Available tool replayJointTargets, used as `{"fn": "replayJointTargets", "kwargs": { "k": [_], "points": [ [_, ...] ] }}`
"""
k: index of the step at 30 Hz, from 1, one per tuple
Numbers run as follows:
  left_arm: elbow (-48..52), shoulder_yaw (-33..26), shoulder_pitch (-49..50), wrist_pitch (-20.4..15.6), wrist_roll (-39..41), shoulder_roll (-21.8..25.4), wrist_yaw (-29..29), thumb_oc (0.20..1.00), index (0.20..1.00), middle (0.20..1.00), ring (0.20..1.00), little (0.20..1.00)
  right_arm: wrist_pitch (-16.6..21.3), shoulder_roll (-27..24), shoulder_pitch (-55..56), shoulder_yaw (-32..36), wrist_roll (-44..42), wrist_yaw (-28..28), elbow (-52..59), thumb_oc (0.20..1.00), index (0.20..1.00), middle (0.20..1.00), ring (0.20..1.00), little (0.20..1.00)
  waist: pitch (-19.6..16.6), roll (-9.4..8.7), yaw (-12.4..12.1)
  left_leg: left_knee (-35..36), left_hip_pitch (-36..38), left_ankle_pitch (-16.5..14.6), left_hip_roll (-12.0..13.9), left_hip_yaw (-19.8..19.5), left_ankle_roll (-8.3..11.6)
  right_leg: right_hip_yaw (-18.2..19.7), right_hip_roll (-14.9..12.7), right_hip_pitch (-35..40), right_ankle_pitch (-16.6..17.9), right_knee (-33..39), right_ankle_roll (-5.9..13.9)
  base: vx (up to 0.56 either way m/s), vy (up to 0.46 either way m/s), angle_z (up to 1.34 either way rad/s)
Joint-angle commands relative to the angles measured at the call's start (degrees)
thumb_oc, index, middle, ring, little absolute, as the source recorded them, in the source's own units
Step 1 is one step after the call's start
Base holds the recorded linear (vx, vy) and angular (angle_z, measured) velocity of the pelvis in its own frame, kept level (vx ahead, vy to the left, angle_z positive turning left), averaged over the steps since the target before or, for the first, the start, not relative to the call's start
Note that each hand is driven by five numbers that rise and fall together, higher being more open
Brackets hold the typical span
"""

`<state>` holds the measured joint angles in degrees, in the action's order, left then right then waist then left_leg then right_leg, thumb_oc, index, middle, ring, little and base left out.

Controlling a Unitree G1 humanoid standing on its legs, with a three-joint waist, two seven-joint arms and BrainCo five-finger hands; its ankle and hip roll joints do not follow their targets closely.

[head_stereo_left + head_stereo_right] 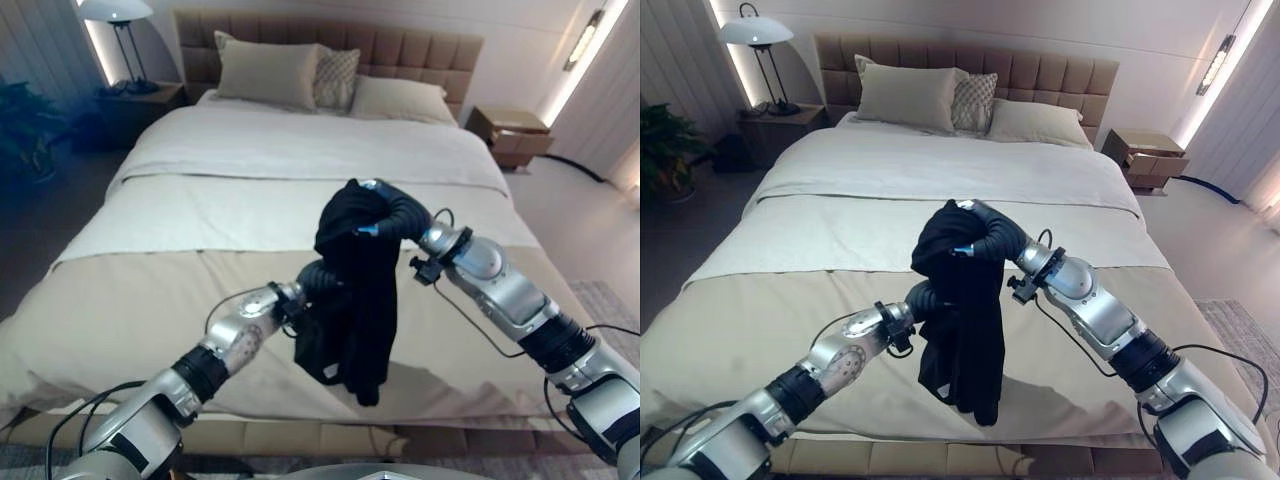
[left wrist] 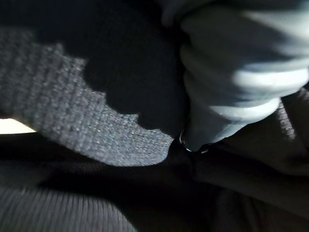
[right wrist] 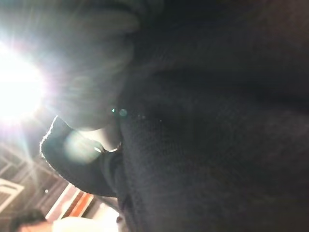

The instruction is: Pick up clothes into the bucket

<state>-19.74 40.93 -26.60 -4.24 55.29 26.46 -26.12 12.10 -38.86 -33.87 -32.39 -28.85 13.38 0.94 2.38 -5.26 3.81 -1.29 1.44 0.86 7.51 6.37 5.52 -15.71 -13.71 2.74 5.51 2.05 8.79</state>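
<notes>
Hanging from the right hand (image 1: 985, 238), a black garment (image 1: 965, 330) dangles in the air above the foot of the bed (image 1: 940, 170). The hand's dark ribbed cover sits right at the top of the bunched cloth, which wraps over it; its blue-tipped fingers show on the outside of the fabric. Lower down, the left hand (image 1: 923, 298) pushes into the garment's side from the robot's left, and its fingers are hidden in the folds, so no call on that grip. In the left wrist view, knit black cloth lies pressed up against the ribbed cover. The garment hangs long and narrow, its lower end clear of the beige blanket (image 1: 110, 310). Further out: three pillows (image 1: 908, 95) at the headboard, a lamp (image 1: 758, 35) on the left nightstand, and another nightstand (image 1: 1152, 160) on the right.
</notes>
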Motion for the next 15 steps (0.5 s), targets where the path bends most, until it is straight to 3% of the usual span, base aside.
{"fn": "replayJointTargets", "kwargs": {
  "k": [1, 9, 10, 11, 15],
  "points": [
    [-4.1, -1.6, -0.3, -1.4, 0.3, -2.1, -0.8, 0.200, 0.200, 0.200, 0.200, 0.200, 4.2, 3.4, -5.9, 5.3, -3.3, -1.5, 1.8, 0.200, 0.200, 0.200, 0.200, 0.200, 0.0, -0.50, -0.2, -1.2, -1.9, 0.6, 0.7, -1.4, -0.34, 1.0, -1.5, 2.2, 0.1, -2.1, 4.13, 0.00, 0.000, 0.00],
    [-3.8, -8.7, 6.1, -5.3, -4.1, -4.1, 5.2, 0.200, 0.200, 0.200, 0.200, 0.200, 3.7, 4.0, -2.2, 10.1, -0.9, -3.2, 2.3, 0.200, 0.200, 0.200, 0.200, 0.200, 0.2, -0.44, -1.6, -1.4, -2.2, 0.7, 0.7, -2.2, -0.47, 0.3, -1.4, 2.7, -0.3, -2.0, 3.77, 0.00, 0.000, 0.00],
    [-3.5, -9.7, 7.2, -5.7, -4.6, -4.3, 6.0, 0.200, 0.200, 0.200, 0.200, 0.200, 3.8, 4.1, -1.6, 10.9, -0.6, -3.5, 2.3, 0.464, 0.464, 0.464, 0.464, 0.464, 0.4, -0.47, -1.8, -1.5, -2.2, 0.7, 0.7, -2.3, -0.49, 0.2, -1.3, 2.8, -0.3, -2.0, 3.75, 0.00, 0.000, 0.00],
    [-1.6, -12.2, 9.8, -6.8, -6.2, -4.1, 7.8, 0.200, 0.200, 0.200, 0.200, 0.200, 3.8, 3.8, 0.2, 12.9, 1.2, -4.4, 2.9, 1.000, 1.000, 1.000, 1.000, 1.000, 0.5, -0.48, -2.3, -1.6, -2.3, 0.7, 0.8, -2.5, -0.52, -0.1, -1.2, 3.0, -0.5, -2.0, 3.66, 0.00, 0.000, 0.00],
    [1.9, -16.1, 14.2, -7.7, -7.6, -3.6, 10.0, 0.200, 0.200, 0.200, 0.200, 0.200, 3.8, 3.6, 3.0, 15.6, 2.5, -5.3, 3.3, 1.000, 1.000, 1.000, 1.000, 1.000, 0.8, -0.56, -3.1, -1.7, -2.5, 0.8, 0.8, -2.9, -0.54, -0.4, -1.1, 3.3, -0.6, -1.8, 3.46, 0.00, 0.000, 0.00]
  ]
}}
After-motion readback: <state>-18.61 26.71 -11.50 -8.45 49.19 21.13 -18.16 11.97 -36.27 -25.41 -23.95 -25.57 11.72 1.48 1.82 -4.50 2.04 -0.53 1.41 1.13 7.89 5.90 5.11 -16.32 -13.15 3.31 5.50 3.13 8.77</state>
